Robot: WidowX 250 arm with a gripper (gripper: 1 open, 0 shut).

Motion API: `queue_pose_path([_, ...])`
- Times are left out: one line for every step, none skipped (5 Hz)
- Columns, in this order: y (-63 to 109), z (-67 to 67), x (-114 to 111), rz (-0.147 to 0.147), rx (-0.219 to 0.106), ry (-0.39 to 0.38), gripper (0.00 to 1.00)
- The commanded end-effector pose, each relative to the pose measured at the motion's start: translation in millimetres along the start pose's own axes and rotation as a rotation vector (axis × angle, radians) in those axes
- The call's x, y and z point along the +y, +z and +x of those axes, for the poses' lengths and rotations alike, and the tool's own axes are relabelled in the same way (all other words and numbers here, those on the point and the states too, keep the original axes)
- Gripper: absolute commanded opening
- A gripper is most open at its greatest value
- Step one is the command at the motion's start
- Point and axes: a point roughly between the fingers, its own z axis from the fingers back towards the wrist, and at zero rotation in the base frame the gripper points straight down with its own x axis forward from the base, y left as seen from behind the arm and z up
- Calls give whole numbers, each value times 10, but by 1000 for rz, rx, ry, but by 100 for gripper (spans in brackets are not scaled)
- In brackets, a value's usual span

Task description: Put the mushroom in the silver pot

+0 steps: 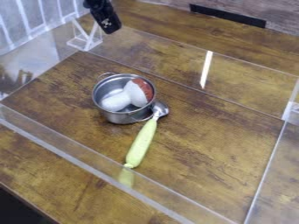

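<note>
The silver pot (112,107) stands on the wooden table left of centre. The mushroom (126,94) lies tipped inside it, white stem toward the left, red-brown cap at the right rim. My black gripper (105,16) hangs high at the top left, well above and behind the pot, apart from everything. Its jaws look shut, with nothing between them.
A spoon-like utensil with a long yellow-green handle lies just in front of the pot. Clear acrylic walls (205,68) fence the work area. A white rack (84,37) stands at the back left under the gripper.
</note>
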Motion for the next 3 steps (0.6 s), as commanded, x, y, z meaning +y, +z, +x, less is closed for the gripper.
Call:
queue_pose_path([348, 111, 41, 81, -56, 12, 0])
queue_pose_path([361, 116, 32, 84, -69, 46, 0])
queue_pose_path([336, 104, 29, 89, -78, 72, 0])
